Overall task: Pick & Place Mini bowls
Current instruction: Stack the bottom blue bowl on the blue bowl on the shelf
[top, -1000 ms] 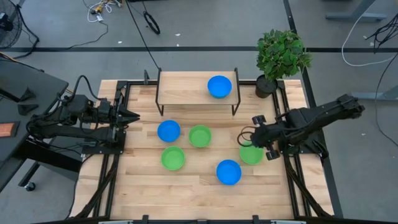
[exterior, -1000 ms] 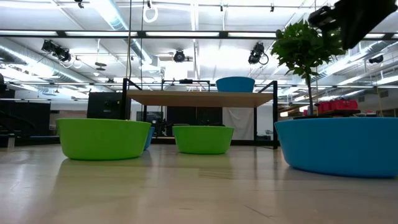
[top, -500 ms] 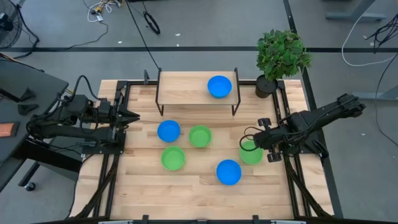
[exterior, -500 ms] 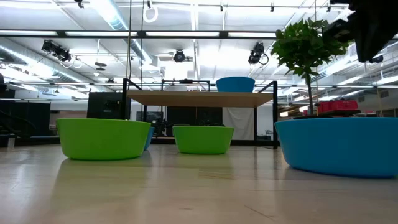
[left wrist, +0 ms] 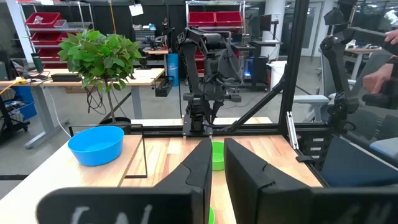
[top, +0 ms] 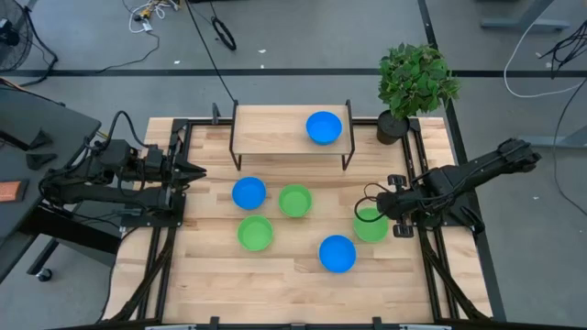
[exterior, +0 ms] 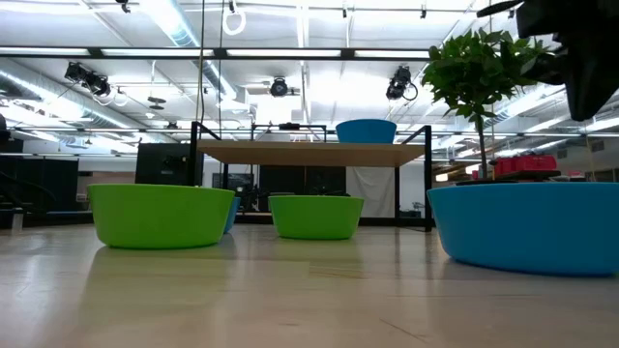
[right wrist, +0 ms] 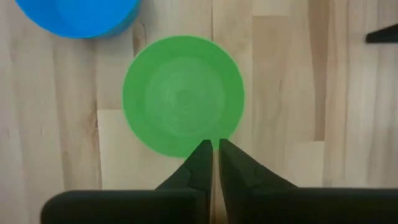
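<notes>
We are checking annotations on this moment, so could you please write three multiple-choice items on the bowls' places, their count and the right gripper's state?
1. Where is one blue bowl?
A. on the raised shelf
B. beside the left arm
C. in the plant pot

2. How many green bowls show?
A. one
B. three
C. five

3. The right gripper is:
A. wide open
B. holding a blue bowl
C. shut, above a green bowl's rim

Key: 1 A, the blue bowl sits on the shelf. 2 B, the green bowls. 3 C, the right gripper holds nothing.

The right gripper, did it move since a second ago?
Yes. Judged against the potted plant in the high view, the right gripper has moved away from the plant, and now hangs over the rim of the green bowl nearest it.
</notes>
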Tool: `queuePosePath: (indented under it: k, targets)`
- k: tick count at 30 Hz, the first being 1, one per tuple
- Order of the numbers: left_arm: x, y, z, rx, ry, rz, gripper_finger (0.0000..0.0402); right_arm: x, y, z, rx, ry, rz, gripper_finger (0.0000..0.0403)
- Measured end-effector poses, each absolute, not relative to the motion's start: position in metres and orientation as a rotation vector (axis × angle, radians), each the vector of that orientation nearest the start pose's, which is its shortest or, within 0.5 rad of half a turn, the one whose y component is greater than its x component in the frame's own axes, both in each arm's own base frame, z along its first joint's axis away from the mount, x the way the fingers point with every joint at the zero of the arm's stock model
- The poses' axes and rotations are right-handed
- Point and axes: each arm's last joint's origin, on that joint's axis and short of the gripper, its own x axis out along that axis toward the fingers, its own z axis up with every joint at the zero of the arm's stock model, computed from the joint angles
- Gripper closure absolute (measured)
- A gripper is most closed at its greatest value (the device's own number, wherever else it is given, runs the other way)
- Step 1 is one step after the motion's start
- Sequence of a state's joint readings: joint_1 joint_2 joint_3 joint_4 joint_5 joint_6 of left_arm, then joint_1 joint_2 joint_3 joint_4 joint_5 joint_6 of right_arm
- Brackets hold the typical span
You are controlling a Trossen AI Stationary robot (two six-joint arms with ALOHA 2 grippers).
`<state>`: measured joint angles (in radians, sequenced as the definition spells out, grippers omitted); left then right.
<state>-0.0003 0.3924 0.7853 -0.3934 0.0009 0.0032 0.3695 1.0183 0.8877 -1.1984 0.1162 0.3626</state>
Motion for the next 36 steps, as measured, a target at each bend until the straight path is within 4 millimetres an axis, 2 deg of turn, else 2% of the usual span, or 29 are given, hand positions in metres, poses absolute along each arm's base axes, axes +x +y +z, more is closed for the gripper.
queuePosePath:
  k: [16,23,36]
  targets:
    - [0.076,0.0,0.354,0.003,0.001,-0.001,0.0353,0.159,0.058,0.262,0.018,1.224,-0.002,0.0373]
    - [0.076,0.0,0.354,0.003,0.0,-0.001,0.0353,0.174,0.074,0.254,-0.016,1.222,0.05,0.0373]
    - [0.076,0.0,0.354,0.003,0.001,-0.001,0.0353,0.211,0.116,0.285,-0.227,1.075,0.288,0.0373]
